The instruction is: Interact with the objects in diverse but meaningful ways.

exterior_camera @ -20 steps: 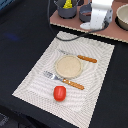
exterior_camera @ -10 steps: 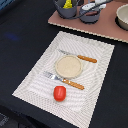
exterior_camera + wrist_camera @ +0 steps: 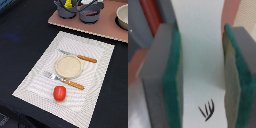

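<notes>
In the wrist view my gripper [image 3: 199,75] is shut on a white fish shape [image 3: 198,45] with black fin lines, held between the green pads [image 3: 174,80]. In the exterior view the gripper is out of frame beyond the top edge, above two grey pots. One grey pot [image 3: 65,11] holds a yellow cheese wedge [image 3: 67,4]. The other grey pot [image 3: 91,12] stands beside it. A red tomato [image 3: 59,92] lies on the striped placemat [image 3: 35,82], near its front edge.
A round beige plate [image 3: 68,66] sits mid-placemat, with an orange-handled knife [image 3: 80,57] behind it and a fork [image 3: 65,81] in front. The pots stand on a pinkish board [image 3: 100,27], with a pale bowl [image 3: 122,17] at the exterior view's right.
The gripper, seen over the right-hand pot one second ago, has risen out of the exterior view's top edge. The tomato, plate and cutlery have not moved.
</notes>
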